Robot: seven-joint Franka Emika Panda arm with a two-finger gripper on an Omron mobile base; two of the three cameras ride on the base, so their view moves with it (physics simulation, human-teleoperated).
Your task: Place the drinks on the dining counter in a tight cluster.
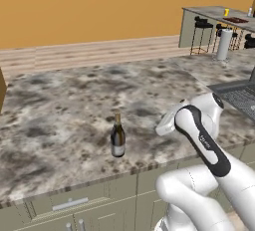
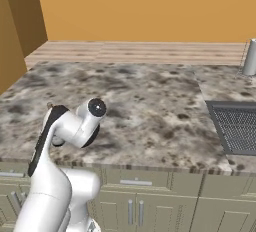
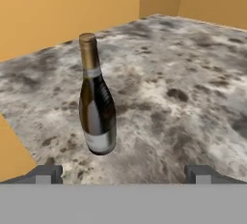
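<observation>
wine bottle point(image 1: 118, 136): label print too blurred to read
items on dining counter point(image 1: 219, 12): too small to identify
grey cylinder point(image 2: 250, 57): cut by right edge

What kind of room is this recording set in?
Most likely a rendered kitchen: a marbled counter over cabinet drawers, a wine bottle standing on it, and a bar with stools beyond.

Glossy dark glass wine bottle point(image 3: 97, 117), polished marbled stone counter point(image 3: 193, 97)
</observation>
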